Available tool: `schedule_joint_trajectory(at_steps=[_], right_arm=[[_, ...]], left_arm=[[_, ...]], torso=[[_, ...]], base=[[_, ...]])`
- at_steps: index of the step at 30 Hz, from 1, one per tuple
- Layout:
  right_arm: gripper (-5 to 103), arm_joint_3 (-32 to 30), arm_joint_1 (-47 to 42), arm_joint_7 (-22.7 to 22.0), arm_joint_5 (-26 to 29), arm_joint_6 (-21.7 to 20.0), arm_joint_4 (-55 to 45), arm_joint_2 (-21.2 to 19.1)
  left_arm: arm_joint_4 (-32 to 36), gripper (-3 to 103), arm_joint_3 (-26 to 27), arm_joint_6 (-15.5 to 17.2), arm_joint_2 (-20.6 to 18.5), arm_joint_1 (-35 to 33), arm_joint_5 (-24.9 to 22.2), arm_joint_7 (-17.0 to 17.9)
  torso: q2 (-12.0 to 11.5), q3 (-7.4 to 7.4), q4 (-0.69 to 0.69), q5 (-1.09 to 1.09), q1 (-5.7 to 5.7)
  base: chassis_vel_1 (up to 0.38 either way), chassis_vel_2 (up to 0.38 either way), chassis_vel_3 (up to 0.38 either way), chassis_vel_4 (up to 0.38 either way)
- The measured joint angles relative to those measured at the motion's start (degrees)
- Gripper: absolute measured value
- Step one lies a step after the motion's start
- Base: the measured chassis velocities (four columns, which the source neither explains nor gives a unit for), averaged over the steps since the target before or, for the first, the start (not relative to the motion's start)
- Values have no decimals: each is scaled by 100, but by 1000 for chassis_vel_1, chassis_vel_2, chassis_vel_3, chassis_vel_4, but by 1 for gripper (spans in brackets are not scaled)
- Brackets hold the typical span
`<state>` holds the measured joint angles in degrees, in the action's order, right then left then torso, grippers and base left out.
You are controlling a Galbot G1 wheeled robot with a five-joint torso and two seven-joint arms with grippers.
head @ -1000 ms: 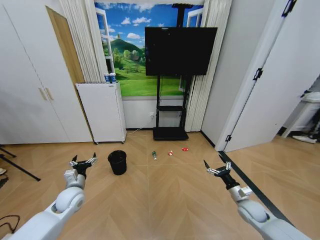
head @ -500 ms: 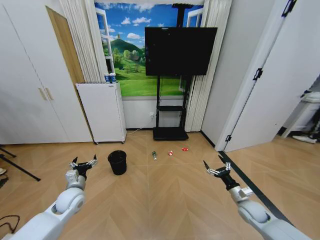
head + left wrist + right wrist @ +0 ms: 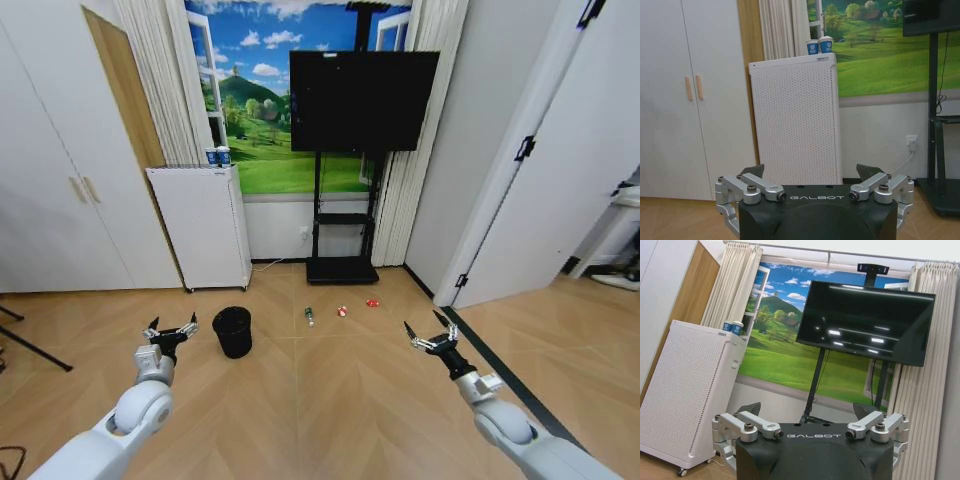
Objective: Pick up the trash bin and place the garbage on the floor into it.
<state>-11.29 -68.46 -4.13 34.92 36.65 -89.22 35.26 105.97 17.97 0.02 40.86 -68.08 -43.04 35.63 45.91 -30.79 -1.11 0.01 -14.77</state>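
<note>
Head view: trash bin (image 3: 232, 331) upright on the wood floor (image 3: 330, 400), just in front of the white perforated unit (image 3: 200, 225). Garbage in a loose row beside it, toward the TV stand (image 3: 341, 268): bottle (image 3: 309, 316), can (image 3: 342, 311), and a red scrap, probably the wrapper (image 3: 372, 302). Left gripper (image 3: 168, 330) hangs near the bin, not touching; right gripper (image 3: 429, 338) is well apart from the litter. Both jaws spread, empty, held level and forward, likely an approach posture. Nothing picked up yet.
</note>
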Motion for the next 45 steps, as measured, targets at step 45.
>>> schedule_joint_trajectory(at_steps=[45], right_arm=[[100, -69, -377, -199, -560, 182, -122, 386]], left_arm=[[-126, 100, -259, 184, 150, 167, -50, 405]], torso=[[-1, 4, 1, 1, 6]], base=[[-260, 264, 255, -254]])
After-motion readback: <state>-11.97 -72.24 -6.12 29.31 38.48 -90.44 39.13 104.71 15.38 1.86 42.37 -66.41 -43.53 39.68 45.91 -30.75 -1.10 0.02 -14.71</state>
